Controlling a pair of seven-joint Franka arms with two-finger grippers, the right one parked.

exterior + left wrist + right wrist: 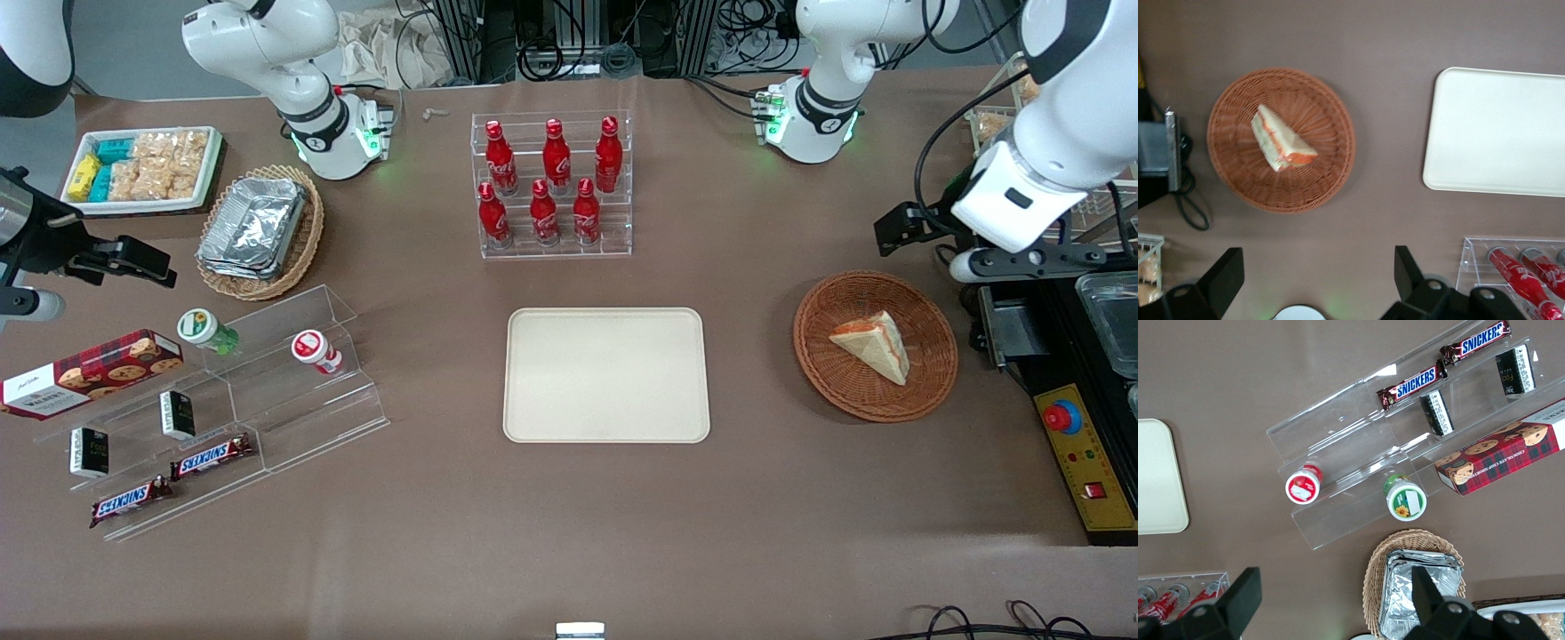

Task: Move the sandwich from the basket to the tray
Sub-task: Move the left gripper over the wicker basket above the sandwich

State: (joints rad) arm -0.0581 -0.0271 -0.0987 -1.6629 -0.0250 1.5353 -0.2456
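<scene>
The sandwich (874, 345), a white triangular wedge with a red and green filling edge, lies in the round reddish-brown wicker basket (827, 373) toward the working arm's end of the table. The cream rectangular tray (606, 374) sits bare at the table's middle, beside the basket. My left gripper (1027, 262) hangs open and empty high above the table, a little farther from the front camera than the basket. In the left wrist view the sandwich (1279, 139), basket (1331, 173) and tray (1498, 130) all show past the wide-open gripper (1317, 263). Nothing is between the fingers.
A clear rack of red bottles (553, 187) stands farther from the front camera than the tray. A black control box with a red button (1080, 453) lies beside the basket at the table's end. A tan wicker basket with foil trays (258, 231) and a clear snack shelf (222, 400) lie toward the parked arm's end.
</scene>
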